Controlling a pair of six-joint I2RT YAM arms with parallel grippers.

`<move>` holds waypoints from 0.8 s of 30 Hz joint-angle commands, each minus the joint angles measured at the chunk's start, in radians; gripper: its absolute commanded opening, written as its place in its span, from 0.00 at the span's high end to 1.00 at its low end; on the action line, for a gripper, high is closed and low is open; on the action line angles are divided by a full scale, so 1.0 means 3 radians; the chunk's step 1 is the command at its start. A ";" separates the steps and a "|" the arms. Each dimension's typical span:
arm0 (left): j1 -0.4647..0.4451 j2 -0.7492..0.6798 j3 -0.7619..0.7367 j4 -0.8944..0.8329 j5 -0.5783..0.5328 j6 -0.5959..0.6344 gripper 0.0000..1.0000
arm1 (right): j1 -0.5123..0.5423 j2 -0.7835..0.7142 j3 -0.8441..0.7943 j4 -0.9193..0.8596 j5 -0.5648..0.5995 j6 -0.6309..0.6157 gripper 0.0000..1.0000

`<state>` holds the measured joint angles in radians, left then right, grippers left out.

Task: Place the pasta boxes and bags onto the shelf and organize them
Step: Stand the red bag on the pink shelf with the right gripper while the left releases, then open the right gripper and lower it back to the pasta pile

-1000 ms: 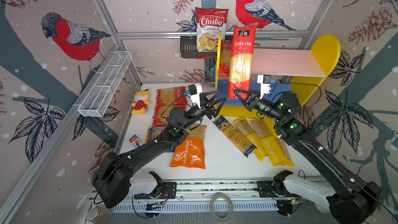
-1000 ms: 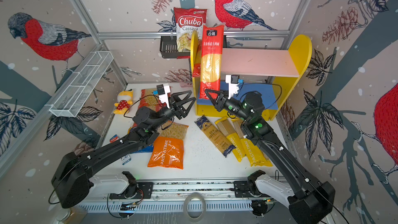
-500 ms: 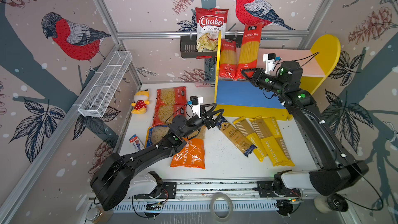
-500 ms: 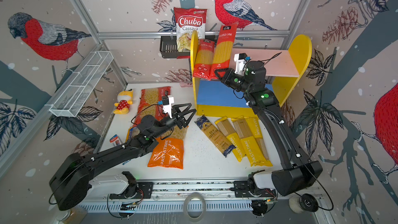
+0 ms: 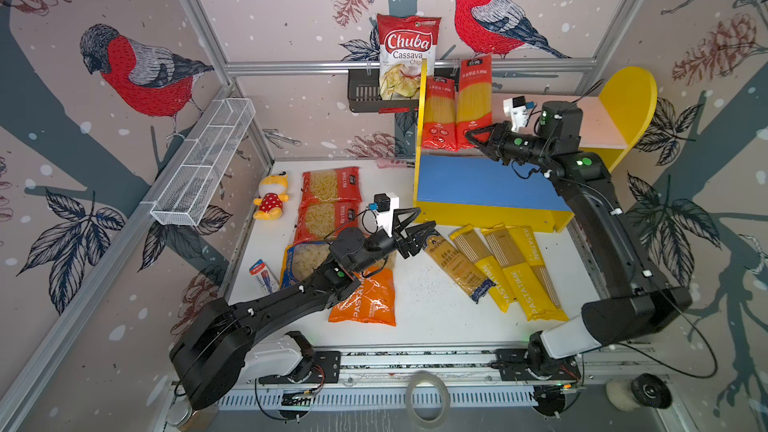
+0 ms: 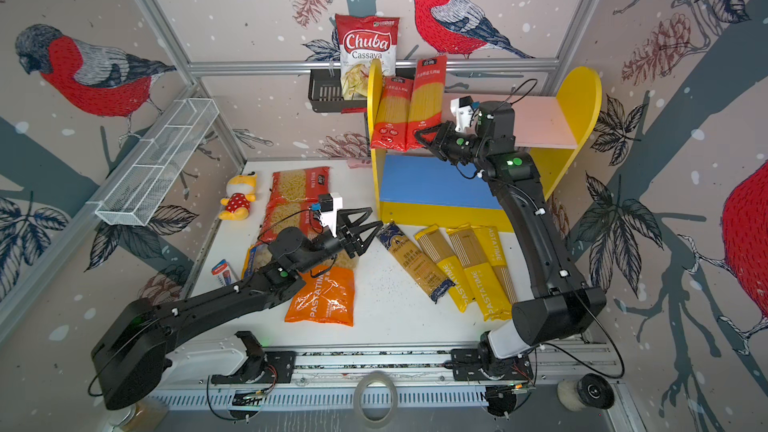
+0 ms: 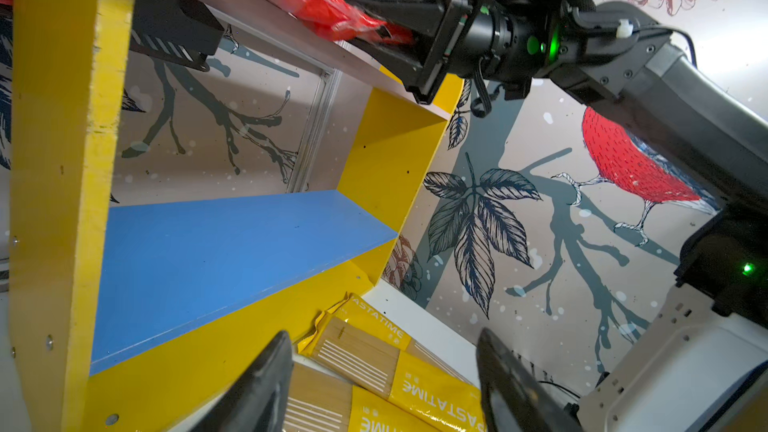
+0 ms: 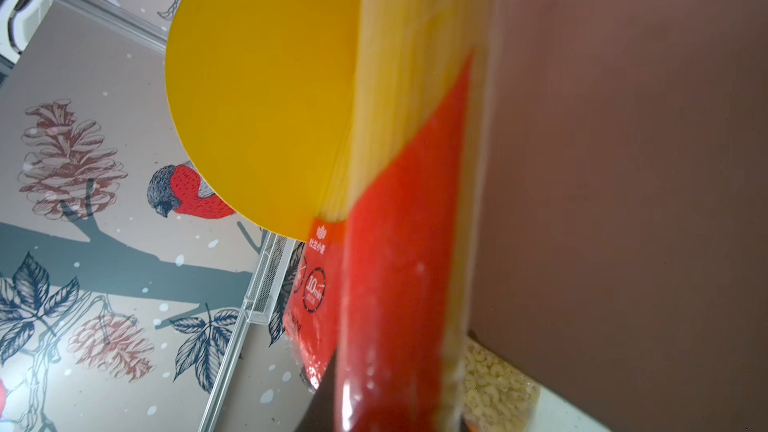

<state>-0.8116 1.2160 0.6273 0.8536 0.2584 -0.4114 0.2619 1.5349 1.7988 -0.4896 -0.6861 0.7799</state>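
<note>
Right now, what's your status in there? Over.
Left jaws open, empty, high above table packs. Right jaws shut on red pack, standing on pink shelf board beside another red one. Nothing blocking.

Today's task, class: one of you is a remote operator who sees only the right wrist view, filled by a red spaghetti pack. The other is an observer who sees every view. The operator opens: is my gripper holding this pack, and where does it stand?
Observer: Your right gripper is shut on the taller red spaghetti pack, which stands on end on the pink upper board.
Operator: What is the other arm doing?
Observer: The left gripper is open, holding nothing, high over the table in front of the shelf.
Operator: Which long packs are left down there?
Observer: A dark-blue spaghetti pack and yellow PASTATIME packs lie side by side on the table.
</note>
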 commanded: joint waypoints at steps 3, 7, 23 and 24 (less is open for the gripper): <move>-0.0086 0.0002 0.0046 -0.0089 -0.0114 0.0178 0.31 | 0.0003 -0.0057 -0.0029 0.0093 0.0022 -0.0242 0.57; -0.0095 0.0044 0.0036 -0.0040 -0.0115 0.0126 0.31 | -0.0116 -0.0255 -0.0255 0.0126 0.0093 -0.0211 0.50; -0.0157 0.0189 0.0097 -0.0023 -0.0146 0.0100 0.31 | -0.0111 -0.0477 -0.1009 0.1046 -0.0069 0.0300 0.61; -0.0162 0.0205 0.0105 -0.0018 -0.0141 0.0098 0.31 | -0.0114 -0.0495 -0.1033 0.1063 -0.0084 0.0286 0.61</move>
<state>-0.8558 1.2701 0.6495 0.8238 0.2276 -0.3855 0.2234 1.3895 1.5017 -0.2207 -0.6910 0.8440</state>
